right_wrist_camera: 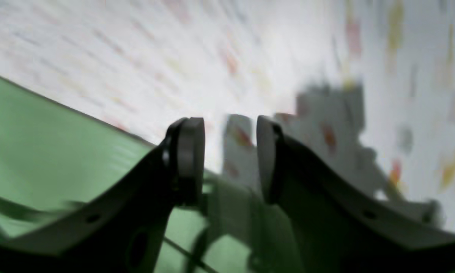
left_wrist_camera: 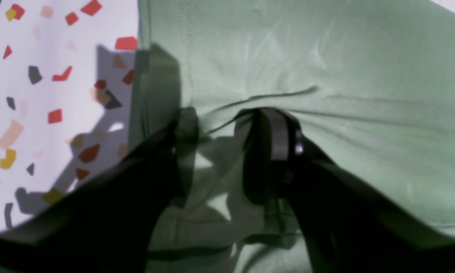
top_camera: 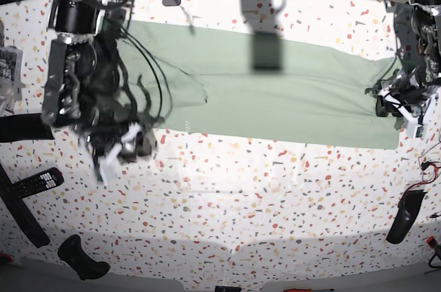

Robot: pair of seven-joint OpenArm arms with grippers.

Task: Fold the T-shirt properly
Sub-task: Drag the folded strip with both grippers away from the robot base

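The T-shirt (top_camera: 275, 92) lies as a long pale green band across the far half of the speckled table. My left gripper (top_camera: 394, 102) is at the shirt's right end in the base view. In the left wrist view its jaws (left_wrist_camera: 231, 129) stand apart, tips down on the T-shirt (left_wrist_camera: 326, 57), and creases run out from the right fingertip (left_wrist_camera: 278, 132). My right gripper (top_camera: 114, 151) hangs by the shirt's near left corner. The blurred right wrist view shows the right gripper (right_wrist_camera: 230, 151) open, with nothing between its fingers. It is over bare table beside the T-shirt's edge (right_wrist_camera: 41, 144).
Black cables (top_camera: 148, 78) from the arm on the left trail over the shirt's left part. A remote control (top_camera: 38, 182) and a black handle (top_camera: 83, 257) lie near left. Another black object (top_camera: 403, 216) lies near right. The table edge (top_camera: 220, 279) runs along the front.
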